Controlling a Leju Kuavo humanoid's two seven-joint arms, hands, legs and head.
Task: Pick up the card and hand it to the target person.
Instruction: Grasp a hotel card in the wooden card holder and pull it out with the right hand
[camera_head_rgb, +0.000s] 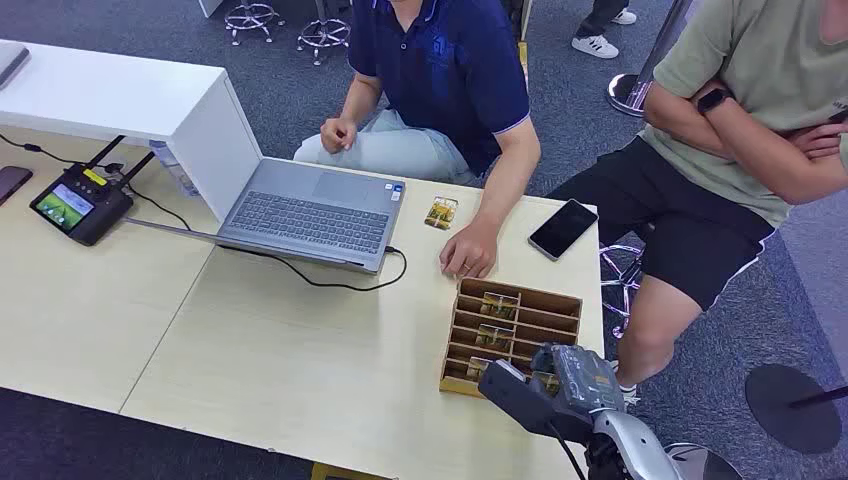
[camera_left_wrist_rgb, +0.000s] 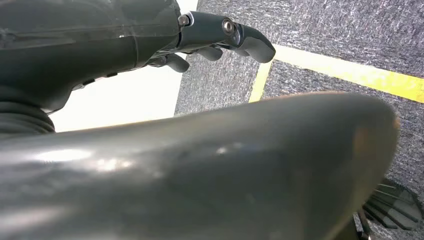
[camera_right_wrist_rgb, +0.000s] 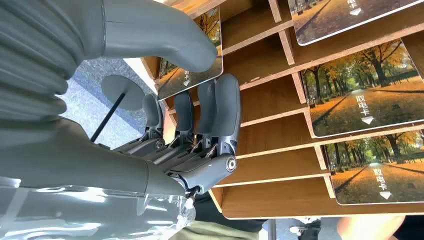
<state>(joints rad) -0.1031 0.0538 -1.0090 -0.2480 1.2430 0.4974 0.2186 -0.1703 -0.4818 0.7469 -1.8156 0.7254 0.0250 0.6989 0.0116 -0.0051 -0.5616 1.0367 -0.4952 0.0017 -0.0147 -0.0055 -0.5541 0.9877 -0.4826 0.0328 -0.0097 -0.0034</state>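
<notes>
I've got the right hand down at the near end of the wooden rack, thumb on the face of a card and fingers curled behind it: a pinch, though the card sits in its slot. The risk: a shallow grip lets it slip as I lift, or the edge catches the divider and tips the rack. The left hand hangs over carpet, fingers curled in, holding nothing. The person in navy rests a hand just beside the rack.
</notes>
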